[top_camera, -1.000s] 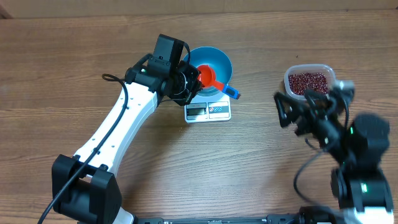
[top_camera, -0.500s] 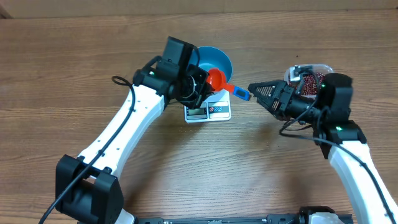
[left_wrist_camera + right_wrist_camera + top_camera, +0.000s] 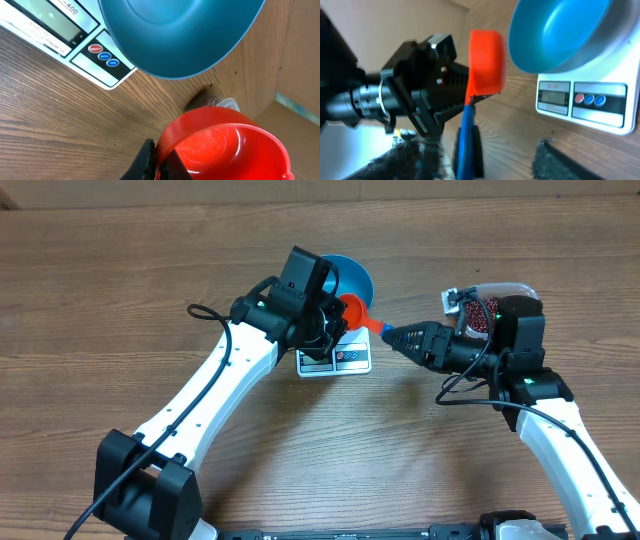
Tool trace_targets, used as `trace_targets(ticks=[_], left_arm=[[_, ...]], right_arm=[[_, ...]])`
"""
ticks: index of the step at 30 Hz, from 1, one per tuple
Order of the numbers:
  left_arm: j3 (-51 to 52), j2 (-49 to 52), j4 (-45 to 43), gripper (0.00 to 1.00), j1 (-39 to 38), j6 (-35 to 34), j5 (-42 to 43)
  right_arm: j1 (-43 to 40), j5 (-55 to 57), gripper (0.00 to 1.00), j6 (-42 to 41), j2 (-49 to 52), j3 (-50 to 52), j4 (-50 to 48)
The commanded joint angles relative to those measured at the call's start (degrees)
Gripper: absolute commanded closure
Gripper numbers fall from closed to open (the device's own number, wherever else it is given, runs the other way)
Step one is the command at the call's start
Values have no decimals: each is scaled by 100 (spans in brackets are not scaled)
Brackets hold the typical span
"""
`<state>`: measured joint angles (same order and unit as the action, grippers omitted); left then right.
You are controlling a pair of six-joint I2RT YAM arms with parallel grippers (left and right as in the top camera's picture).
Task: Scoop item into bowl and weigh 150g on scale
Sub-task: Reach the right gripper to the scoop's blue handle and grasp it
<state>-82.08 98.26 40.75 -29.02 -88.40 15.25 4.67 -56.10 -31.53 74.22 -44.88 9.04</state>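
Observation:
The blue bowl [image 3: 350, 275] sits on the white scale [image 3: 338, 358]; the bowl [image 3: 185, 35] looks bare inside. My left gripper [image 3: 328, 318] is shut on the rim of a red scoop [image 3: 351, 309], held in the air just right of the bowl. The scoop's blue handle [image 3: 375, 327] points right. My right gripper [image 3: 392, 333] stands open around that handle [image 3: 467, 135], which lies between the two fingers [image 3: 555, 160], clear of both. The item, dark red beans [image 3: 478, 318], fills a clear tub mostly hidden behind the right arm.
The clear tub [image 3: 500, 288] stands at the back right, under my right wrist. The scale's display and buttons [image 3: 582, 99] face the front edge. Both arms meet over the table's middle, just right of the scale.
My right arm swung in from the right to the scoop's blue handle, its jaws narrowing. My left gripper carried the red scoop from over the bowl to its right side.

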Motion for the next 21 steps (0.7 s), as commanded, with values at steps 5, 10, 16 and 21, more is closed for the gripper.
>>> trace_targets(ticks=[5, 10, 16, 21], left_arm=[[-105, -118, 11, 96, -262, -55, -278], [-105, -118, 24, 96, -339, -35, -323], [-105, -118, 166, 96, -337, -33, -334], [-105, -118, 273, 96, -326, -37, -522]], right_arm=[[275, 330, 56, 529, -26, -116, -42], [278, 358, 63, 529, -26, -116, -85], [278, 568, 64, 529, -26, -116, -85], [278, 656, 68, 527, -26, -116, -83]])
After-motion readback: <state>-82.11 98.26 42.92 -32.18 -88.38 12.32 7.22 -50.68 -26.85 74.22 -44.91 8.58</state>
